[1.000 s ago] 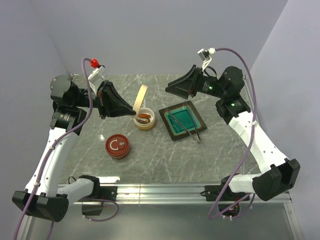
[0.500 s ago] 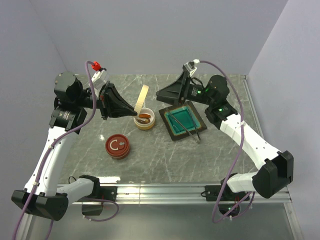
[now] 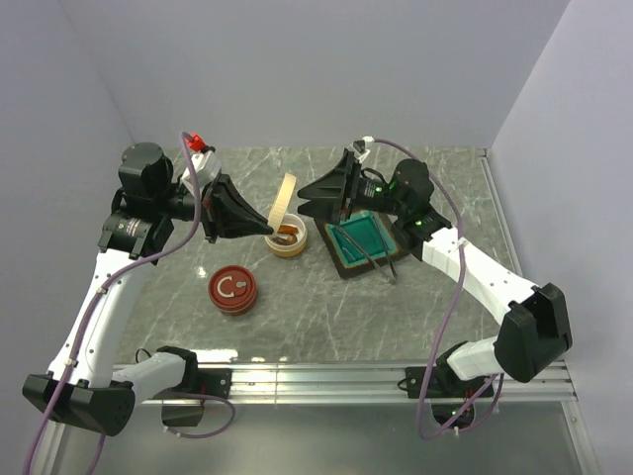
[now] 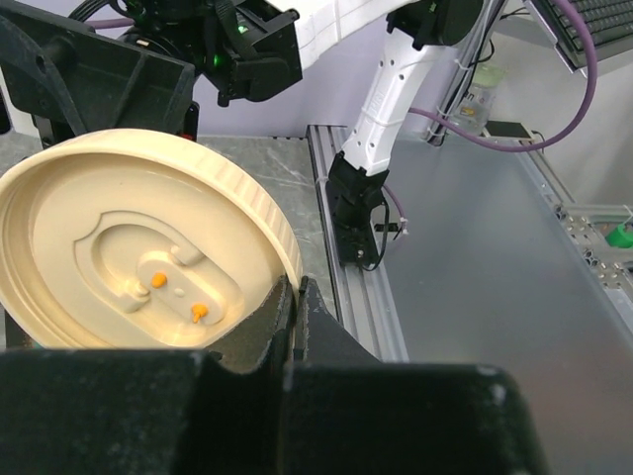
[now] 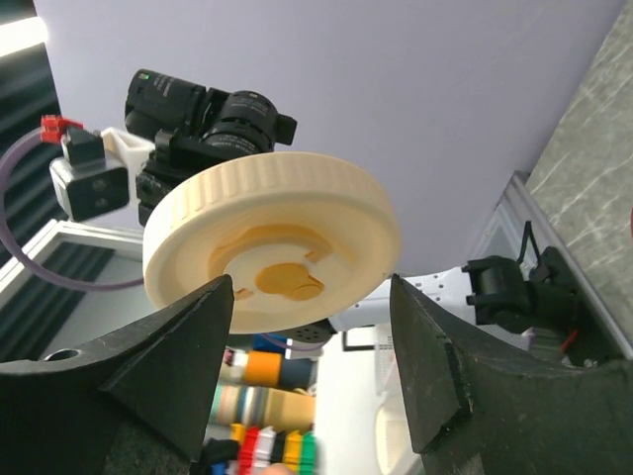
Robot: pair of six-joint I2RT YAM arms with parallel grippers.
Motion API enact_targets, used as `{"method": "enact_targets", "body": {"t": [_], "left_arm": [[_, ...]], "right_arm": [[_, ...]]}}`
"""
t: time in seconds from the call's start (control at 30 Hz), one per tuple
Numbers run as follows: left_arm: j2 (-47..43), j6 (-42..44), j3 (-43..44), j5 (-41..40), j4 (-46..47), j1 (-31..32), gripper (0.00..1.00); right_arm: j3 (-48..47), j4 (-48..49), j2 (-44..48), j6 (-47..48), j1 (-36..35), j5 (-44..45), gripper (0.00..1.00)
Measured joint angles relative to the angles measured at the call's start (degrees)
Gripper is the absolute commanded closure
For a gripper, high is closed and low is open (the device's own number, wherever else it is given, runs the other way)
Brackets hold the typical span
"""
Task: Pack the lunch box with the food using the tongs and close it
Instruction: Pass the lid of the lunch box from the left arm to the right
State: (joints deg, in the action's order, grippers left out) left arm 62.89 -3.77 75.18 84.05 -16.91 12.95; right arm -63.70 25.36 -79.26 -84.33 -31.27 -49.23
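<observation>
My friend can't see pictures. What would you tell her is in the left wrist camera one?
The left gripper, shut, pinches the rim of a round cream lid held on edge, its inner side facing the camera with two tiny orange pegs on it. Behind it stands the white right arm.

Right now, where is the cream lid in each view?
Top external: cream lid edge-on, left of centre, near the round container.
Left wrist: lid fills the left half, inner face to camera.
Right wrist: lid at centre, framed by the open right pincer.
Shared landmark: the left pincer clamped on the lid's rim; from the right wrist only the left arm's black body shows, behind the lid.
</observation>
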Motion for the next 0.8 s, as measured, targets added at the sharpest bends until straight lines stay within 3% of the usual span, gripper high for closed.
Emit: {"method": "enact_targets", "body": {"t": [0.43,0.8], "left_arm": [[-0.04,12.9,0.07,-2.84,-10.29,0.26,1.0],[-0.04,16.31,0.07,-3.06,-12.68,0.33,1.0]], "right_arm": [[0.79,0.68,-0.17,-7.02,-1.36,0.72,0.28],[1.25,1.18,-1.95,-11.54,-2.4,2.23,0.32]]}}
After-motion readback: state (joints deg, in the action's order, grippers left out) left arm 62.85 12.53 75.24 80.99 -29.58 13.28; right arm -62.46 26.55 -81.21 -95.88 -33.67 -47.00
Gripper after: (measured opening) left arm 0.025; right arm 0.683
